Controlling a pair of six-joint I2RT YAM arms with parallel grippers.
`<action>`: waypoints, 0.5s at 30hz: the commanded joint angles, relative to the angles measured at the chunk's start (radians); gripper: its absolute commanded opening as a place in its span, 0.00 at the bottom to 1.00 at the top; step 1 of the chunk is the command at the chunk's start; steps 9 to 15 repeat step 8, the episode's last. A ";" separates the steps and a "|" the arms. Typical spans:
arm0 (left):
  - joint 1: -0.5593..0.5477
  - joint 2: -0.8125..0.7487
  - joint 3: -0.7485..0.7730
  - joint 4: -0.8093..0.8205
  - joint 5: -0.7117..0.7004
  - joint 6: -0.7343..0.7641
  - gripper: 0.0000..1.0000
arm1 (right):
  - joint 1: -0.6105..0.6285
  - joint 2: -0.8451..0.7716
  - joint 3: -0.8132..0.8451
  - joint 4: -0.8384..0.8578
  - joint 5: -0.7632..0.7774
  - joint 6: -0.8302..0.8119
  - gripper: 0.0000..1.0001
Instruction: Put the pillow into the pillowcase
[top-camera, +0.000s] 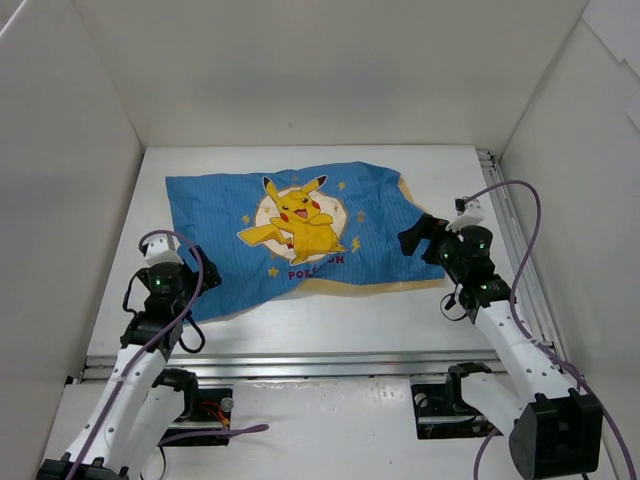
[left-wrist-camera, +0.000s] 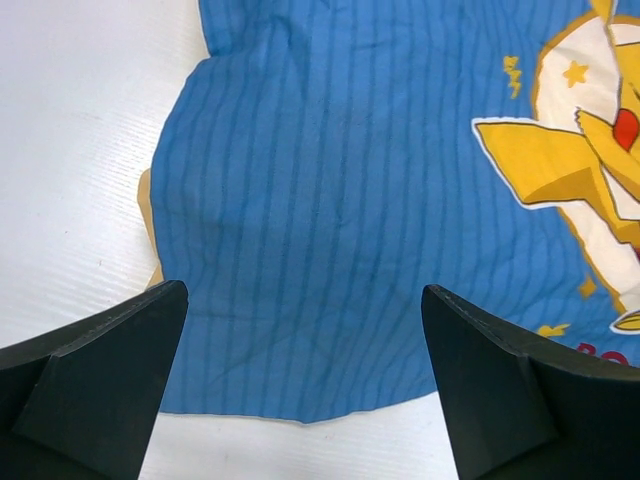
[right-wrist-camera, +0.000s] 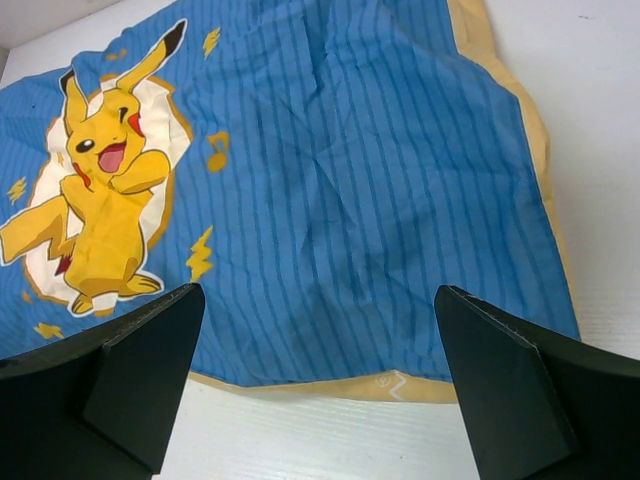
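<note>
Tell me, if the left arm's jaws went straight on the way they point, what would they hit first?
Probably the pillowcase: the left gripper, jaws open, aims at its blue striped face; depth is unclear.

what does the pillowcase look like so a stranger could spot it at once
Look at the white table; spread flat across its middle is the pillowcase. It is blue cloth with thin stripes, a yellow cartoon Pikachu and small stars, with a yellow-orange edge peeking out beneath. It is the only coloured cloth there.
</note>
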 joint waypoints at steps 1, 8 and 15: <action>0.005 -0.021 0.035 0.034 0.030 -0.004 1.00 | 0.002 0.004 0.050 0.084 -0.021 0.003 0.98; 0.005 0.007 0.082 0.048 0.105 0.014 1.00 | 0.009 -0.035 0.024 0.105 -0.035 -0.006 0.98; 0.005 0.007 0.082 0.048 0.105 0.014 1.00 | 0.009 -0.035 0.024 0.105 -0.035 -0.006 0.98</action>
